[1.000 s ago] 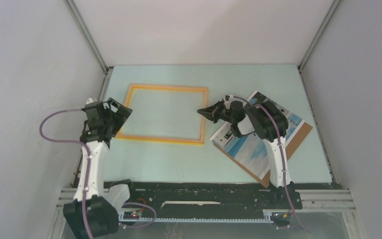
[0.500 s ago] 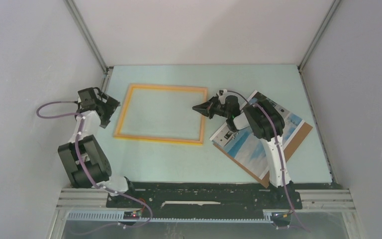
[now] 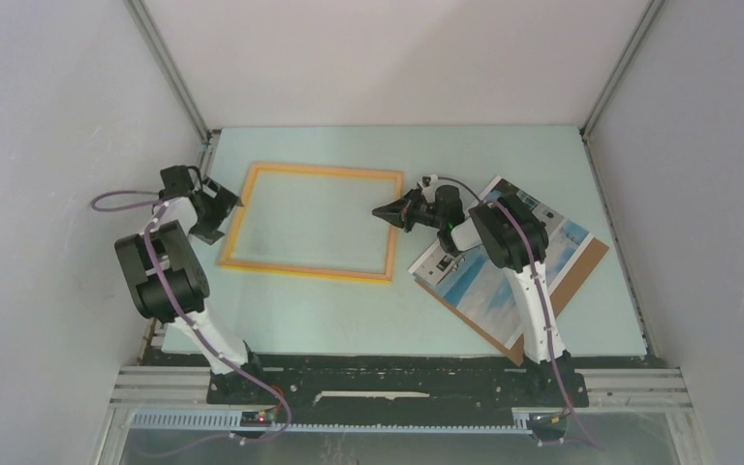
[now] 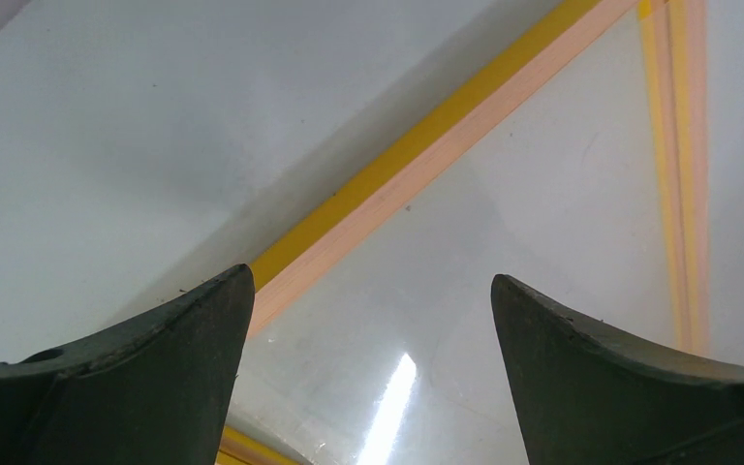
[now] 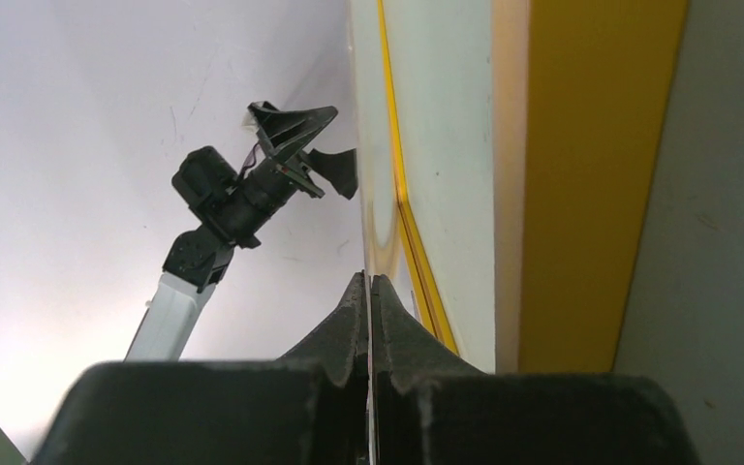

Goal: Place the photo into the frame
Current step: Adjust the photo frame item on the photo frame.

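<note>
Top view read as a dial, 12 o'clock at the far wall and 6 at the arm bases.

- Frame: flat on the pale green table, left of centre, about 9 to 10 o'clock. Long sides run left to right. The yellow-orange rim is complete, and table colour shows through the pane.
- Photo: right of centre, about 3 to 4 o'clock, picture side up, blue and white. It is outside the frame and skewed against it. It lies on the brown backing board, which shows past its 4 and 7 o'clock edges. Its 9 o'clock corner is just beside the frame's right rim; I cannot tell whether they touch.
- Left arm: reaches toward 11 o'clock along the table's left edge, with its wrist turned toward 3 o'clock.
- Left jaws: at the frame's left rim, spread wide. In the wrist view both dark fingers stand far apart, and the yellow rim runs diagonally between them, passing close to the left one. Glare sits on the pane. Nothing is gripped.
- Right arm: crosses over the photo, its forearm pointing to 9 o'clock.
- Right jaws: over the frame's right rim near its far corner, pressed together. The wrist view shows the two tips meeting in a single seam, and I see nothing pinched there. The broad yellow rim fills the right half of that view, with the left arm visible across the pane.
</note>
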